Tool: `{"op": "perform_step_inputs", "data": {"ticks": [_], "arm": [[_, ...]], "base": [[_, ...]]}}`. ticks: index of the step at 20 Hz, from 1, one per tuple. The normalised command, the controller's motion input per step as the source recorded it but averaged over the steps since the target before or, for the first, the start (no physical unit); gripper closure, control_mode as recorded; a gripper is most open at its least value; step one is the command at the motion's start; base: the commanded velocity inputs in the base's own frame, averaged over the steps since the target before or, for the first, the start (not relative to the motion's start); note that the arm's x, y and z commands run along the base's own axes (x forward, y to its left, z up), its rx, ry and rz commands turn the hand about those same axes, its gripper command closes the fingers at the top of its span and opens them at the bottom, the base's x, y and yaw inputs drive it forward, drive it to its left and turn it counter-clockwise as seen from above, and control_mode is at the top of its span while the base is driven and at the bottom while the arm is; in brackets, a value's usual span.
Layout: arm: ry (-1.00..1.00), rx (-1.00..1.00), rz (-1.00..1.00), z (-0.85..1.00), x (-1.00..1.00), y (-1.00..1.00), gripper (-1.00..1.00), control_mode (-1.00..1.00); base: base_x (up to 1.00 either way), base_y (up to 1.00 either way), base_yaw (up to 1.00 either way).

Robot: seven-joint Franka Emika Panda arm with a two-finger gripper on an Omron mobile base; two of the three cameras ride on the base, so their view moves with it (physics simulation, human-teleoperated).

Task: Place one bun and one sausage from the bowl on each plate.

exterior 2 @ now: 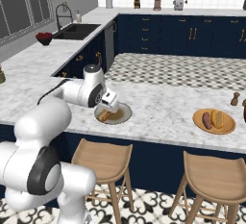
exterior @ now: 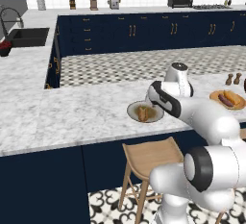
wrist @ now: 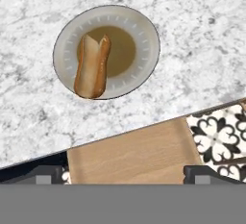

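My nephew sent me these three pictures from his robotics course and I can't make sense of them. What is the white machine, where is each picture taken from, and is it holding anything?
This is a computer-rendered kitchen. The white machine is a robot arm on a driving base, reaching over a marble counter. Two pictures come from cameras on the base, behind the arm to its left and right. The third comes from a camera on the hand, looking down past the gripper, whose dark tips stand wide apart with nothing between them: it holds nothing.

Below the hand lies a grey plate with a bun on it. Further along the counter sits an orange plate with a sausage and a bun beside it. Wooden stools stand under the counter's edge.
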Motion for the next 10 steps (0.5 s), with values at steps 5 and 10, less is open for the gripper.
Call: {"op": "perform_step_inputs", "data": {"ticks": [5,10], "arm": [[0.00,0.00,0.01,0.00,0.00,-0.08,-1.00,1.00],[0.00,0.00,0.00,0.00,0.00,0.00,-1.00,1.00]], "base": [[-0.04,-0.30,0.00],[-0.14,-1.00,0.00]]}}
